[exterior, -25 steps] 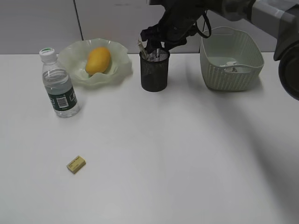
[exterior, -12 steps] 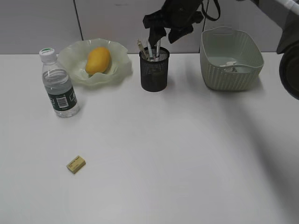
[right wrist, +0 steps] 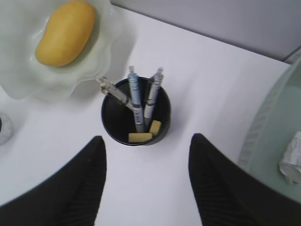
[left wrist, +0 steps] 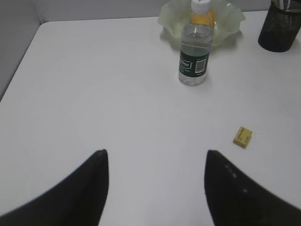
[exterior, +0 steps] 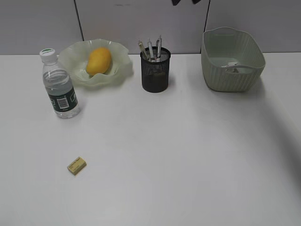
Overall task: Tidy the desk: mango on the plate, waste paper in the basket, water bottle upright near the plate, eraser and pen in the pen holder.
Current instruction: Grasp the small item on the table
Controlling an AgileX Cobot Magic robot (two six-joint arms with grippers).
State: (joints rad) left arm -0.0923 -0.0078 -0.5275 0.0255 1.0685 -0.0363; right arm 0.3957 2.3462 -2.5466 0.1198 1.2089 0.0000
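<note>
nearest on the white table [exterior: 188,155] lay a small yellow eraser [exterior: 76,165], alone. behind it the water bottle [exterior: 58,85] stood upright, just beside the ruffled glass plate [exterior: 120,56] that held the mango [exterior: 99,60]. the black mesh pen holder [exterior: 155,70] held three pens [right wrist: 138,101] and two eraser pieces [right wrist: 140,137]. the waste paper [right wrist: 291,157] lay inside the basket [exterior: 233,77]. the left end effector [left wrist: 155,181] was spread apart and empty above the table; the right end effector [right wrist: 146,176] was spread apart too, above the holder.
</note>
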